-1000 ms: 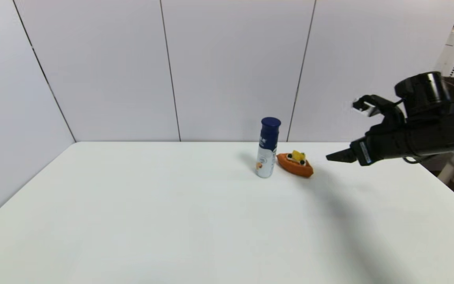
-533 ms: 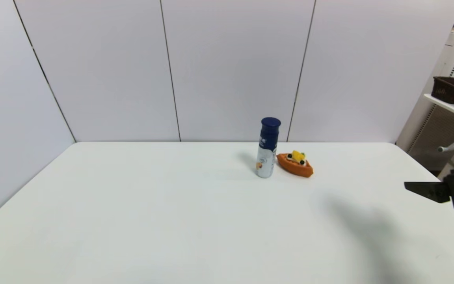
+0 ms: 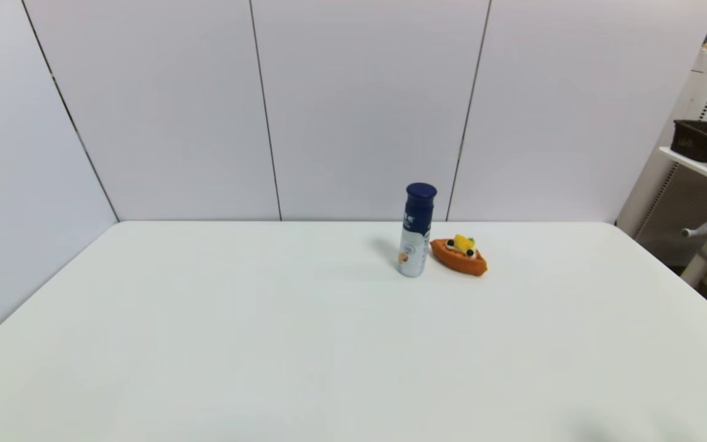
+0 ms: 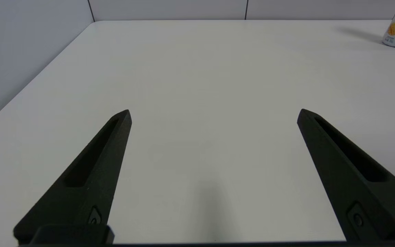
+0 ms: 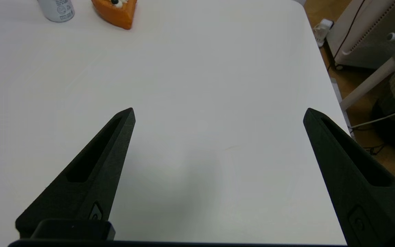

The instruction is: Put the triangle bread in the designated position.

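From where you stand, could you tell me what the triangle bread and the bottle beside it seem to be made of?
The triangle bread looks like matte moulded toy material, perhaps foam or soft plastic: flat orange-brown, no shine. The bottle seems to be plastic with a printed white sleeve and a smooth dark blue cap.

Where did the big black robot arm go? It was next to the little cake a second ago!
The right arm pulled back from beside the triangle bread, sinking toward the table's right edge, and has now left the head view. Its right gripper hangs open and empty over the table. The bread and the bottle beside it did not move. The left gripper is parked, open.
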Robot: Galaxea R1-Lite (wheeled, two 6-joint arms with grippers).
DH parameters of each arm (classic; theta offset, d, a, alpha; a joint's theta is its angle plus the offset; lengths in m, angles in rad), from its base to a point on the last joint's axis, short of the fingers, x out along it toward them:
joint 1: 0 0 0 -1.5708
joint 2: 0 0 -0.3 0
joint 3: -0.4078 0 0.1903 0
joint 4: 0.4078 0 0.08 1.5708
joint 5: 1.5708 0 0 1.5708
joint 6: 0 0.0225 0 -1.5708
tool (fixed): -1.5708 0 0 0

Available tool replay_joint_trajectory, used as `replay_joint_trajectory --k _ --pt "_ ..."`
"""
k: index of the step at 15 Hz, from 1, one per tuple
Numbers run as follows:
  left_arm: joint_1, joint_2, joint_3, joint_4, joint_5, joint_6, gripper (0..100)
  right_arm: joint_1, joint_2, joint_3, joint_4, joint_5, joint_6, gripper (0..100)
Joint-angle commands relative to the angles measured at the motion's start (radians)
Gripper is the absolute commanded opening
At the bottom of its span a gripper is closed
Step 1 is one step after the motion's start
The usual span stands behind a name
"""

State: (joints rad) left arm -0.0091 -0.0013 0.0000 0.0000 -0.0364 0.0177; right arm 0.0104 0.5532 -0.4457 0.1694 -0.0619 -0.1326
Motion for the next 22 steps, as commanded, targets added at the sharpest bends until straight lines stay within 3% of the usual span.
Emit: replay_joint_trajectory --k 1,7,9,10,14,22 --pt "0.0 0.001 0.0 0.0 0.0 -0.001 100 0.002 -0.389 0.225 -0.03 -0.01 0.002 100" --pt "0.0 0.001 0.0 0.0 0.0 -0.001 100 -0.006 -0.552 0.384 -0.073 0.008 -0.002 100" --pt "0.0 0.001 0.0 0.0 0.0 0.001 100 -0.006 -0.553 0.421 -0.088 0.093 0.004 100" --pt "0.0 0.001 0.0 0.0 0.0 -0.001 100 -0.006 -0.553 0.43 -0.123 0.1 0.005 100" --pt "0.0 0.001 0.0 0.0 0.0 -0.001 100 -0.006 -0.553 0.446 -0.172 0.082 0.099 100" --pt "0.0 0.001 0.0 0.0 0.0 -0.001 100 -0.006 -0.553 0.446 -0.171 0.08 0.11 100"
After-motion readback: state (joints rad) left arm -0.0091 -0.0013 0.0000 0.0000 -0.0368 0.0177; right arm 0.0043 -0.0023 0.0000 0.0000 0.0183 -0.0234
